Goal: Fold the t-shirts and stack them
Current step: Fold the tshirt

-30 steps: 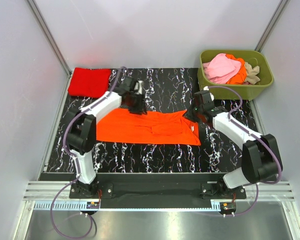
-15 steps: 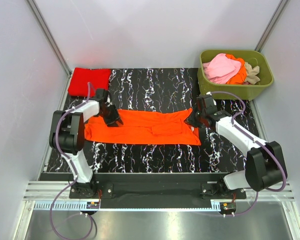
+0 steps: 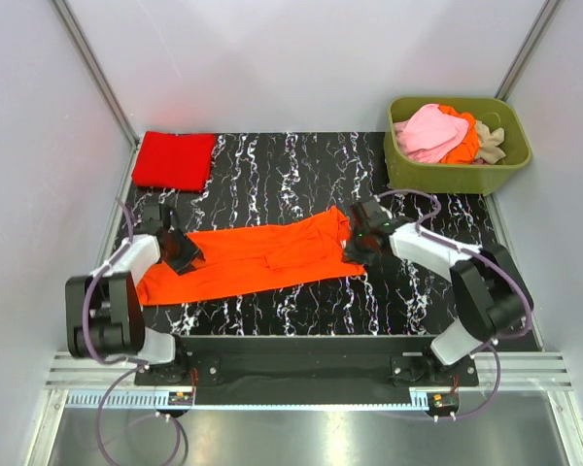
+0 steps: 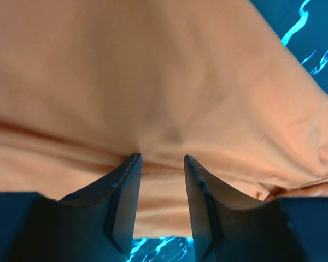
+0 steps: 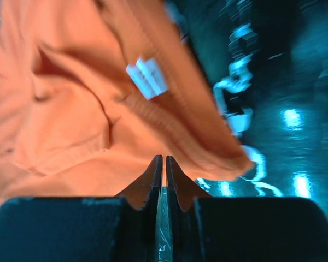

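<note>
The orange t-shirt is lying stretched across the table, apparently being squared for folding; the right gripper is shut just above its collar end; the left gripper is resting fingers-apart on the other end; next is probably needing a firm left grip.

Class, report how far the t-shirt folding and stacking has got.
Done: one folded red cloth shirt lies far left. In hand: the left gripper and right gripper work the bright orange t-shirt, a long band. Left: heaped shirts in the olive-green plastic tub.
</note>
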Controlling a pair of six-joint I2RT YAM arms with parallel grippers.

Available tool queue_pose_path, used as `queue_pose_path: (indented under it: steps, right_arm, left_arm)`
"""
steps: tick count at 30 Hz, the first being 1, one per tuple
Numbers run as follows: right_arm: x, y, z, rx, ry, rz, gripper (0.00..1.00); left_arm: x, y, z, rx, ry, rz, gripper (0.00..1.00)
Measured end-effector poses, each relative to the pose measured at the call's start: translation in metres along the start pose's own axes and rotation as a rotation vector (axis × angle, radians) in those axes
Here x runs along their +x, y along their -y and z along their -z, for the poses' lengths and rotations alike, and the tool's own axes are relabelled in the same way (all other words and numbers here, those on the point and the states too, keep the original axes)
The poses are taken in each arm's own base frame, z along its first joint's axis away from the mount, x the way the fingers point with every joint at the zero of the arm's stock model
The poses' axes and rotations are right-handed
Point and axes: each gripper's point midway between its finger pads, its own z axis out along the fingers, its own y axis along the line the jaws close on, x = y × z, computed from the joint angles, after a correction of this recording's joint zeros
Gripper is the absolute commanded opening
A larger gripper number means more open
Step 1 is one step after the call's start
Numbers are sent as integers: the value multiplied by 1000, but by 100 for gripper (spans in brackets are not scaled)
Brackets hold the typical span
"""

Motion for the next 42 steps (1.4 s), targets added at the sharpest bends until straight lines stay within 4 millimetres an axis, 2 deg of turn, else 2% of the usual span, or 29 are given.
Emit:
queue_pose_path:
  steps: [3, 6, 12, 14, 18, 23, 26, 29, 31, 37, 42]
  right_arm:
    - [21, -13, -12, 16, -31, 56, 10]
    - [29, -19, -17, 28, -34, 70, 10]
    - [13, -10, -41, 121, 22, 96, 11]
    - [6, -12, -45, 133, 40, 113, 12]
    - [-16, -19, -56, 144, 76, 142, 12]
    - [-74, -17, -73, 172, 132, 158, 13]
    - [-123, -18, -89, 181, 171, 183, 13]
    - [-173, -35, -111, 147, 220, 224, 15]
    - [-200, -47, -124, 111, 244, 255, 16]
    - [-252, -90, -150, -16, 290, 340, 18]
    - [-279, -123, -165, -125, 321, 391, 19]
  left_arm:
    - [0, -2, 21, 15, 65, 10, 47]
    - [-15, 11, 46, 74, 162, -6, 48]
    - [-46, 45, 97, 203, 326, -107, 50]
    - [-48, 50, 104, 227, 345, -147, 51]
    - [-39, 58, 105, 261, 326, -232, 53]
    - [-18, 74, 104, 314, 275, -341, 53]
    - [-3, 83, 101, 337, 239, -399, 53]
    - [13, 90, 91, 341, 187, -457, 53]
    - [26, 93, 81, 339, 137, -493, 52]
    - [65, 94, 52, 302, 2, -573, 51]
    - [101, 91, 29, 247, -95, -652, 50]
